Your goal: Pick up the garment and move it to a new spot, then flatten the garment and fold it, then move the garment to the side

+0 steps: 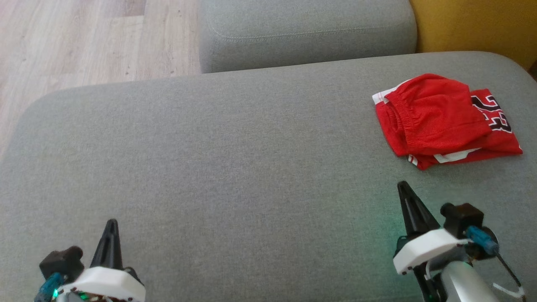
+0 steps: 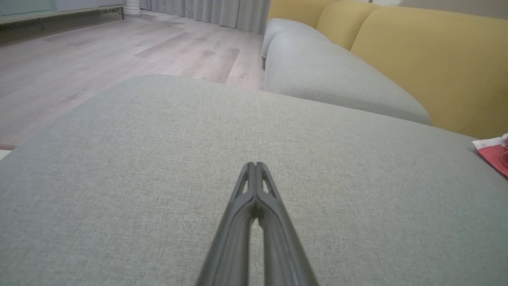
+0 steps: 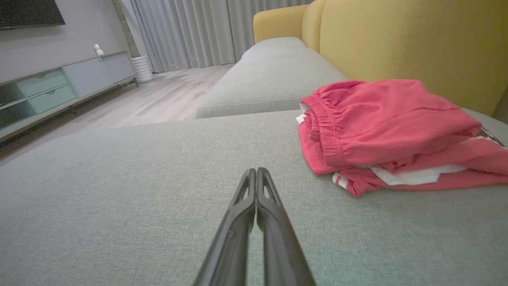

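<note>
The garment (image 1: 440,119) is a pair of red shorts with white trim and black numbers, lying folded in a small pile at the far right of the grey cushion (image 1: 235,167). It appears large in the right wrist view (image 3: 381,127), and its corner peeks in at the left wrist view's right edge (image 2: 494,157). My right gripper (image 1: 403,185) is shut and empty, hovering just short of the garment (image 3: 256,171). At the lower left, far from the garment, my left gripper (image 1: 112,222) is shut on nothing (image 2: 256,165).
A second grey cushion (image 1: 306,33) adjoins at the back, with the yellow sofa backrest (image 1: 474,25) to the right. Wooden floor (image 1: 84,42) lies beyond the cushion's left and far edges. A low TV cabinet (image 3: 51,91) stands across the room.
</note>
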Controlling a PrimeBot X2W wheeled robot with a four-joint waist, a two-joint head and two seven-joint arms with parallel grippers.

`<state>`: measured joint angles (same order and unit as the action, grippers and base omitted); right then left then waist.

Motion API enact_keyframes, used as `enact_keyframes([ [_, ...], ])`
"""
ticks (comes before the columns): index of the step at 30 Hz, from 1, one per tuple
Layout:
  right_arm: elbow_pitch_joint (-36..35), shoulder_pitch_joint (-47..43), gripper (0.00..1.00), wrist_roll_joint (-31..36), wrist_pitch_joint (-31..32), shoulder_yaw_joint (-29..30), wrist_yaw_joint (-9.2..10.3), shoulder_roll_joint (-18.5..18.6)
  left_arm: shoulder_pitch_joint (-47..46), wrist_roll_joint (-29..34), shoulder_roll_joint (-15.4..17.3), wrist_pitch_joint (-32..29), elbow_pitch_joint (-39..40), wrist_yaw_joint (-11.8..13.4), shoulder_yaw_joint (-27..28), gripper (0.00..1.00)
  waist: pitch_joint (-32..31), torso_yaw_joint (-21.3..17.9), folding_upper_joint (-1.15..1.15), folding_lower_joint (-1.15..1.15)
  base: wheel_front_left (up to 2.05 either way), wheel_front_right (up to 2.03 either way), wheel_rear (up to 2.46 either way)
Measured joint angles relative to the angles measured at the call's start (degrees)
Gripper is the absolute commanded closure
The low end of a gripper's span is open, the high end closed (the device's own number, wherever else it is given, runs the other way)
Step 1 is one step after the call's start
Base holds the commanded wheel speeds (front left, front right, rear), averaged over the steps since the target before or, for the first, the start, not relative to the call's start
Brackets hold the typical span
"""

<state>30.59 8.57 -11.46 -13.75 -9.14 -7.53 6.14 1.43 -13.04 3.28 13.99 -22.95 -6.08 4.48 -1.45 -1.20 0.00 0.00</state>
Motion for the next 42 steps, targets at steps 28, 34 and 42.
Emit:
enact_keyframes([
  [28,-3.24,0.12,1.0,-18.09,4.28,3.66,0.0,-0.45,-0.55,-17.78,0.01,-4.41,1.44,-0.03,0.01,1.0,0.38,0.28,0.0,0.0,0.0,0.0,0.0],
  [34,-3.92,0.09,1.0,-22.02,5.55,4.32,0.0,-0.57,-0.57,-21.65,0.0,-5.39,2.01,-0.04,0.01,1.0,0.46,0.34,0.0,0.0,0.0,0.0,0.0],
  [42,-4.67,-0.02,1.0,-27.17,6.76,5.59,0.0,-1.0,-0.83,-26.75,-0.03,-6.75,2.38,-0.05,0.01,1.0,0.57,0.42,0.0,0.0,0.0,0.0,0.0],
])
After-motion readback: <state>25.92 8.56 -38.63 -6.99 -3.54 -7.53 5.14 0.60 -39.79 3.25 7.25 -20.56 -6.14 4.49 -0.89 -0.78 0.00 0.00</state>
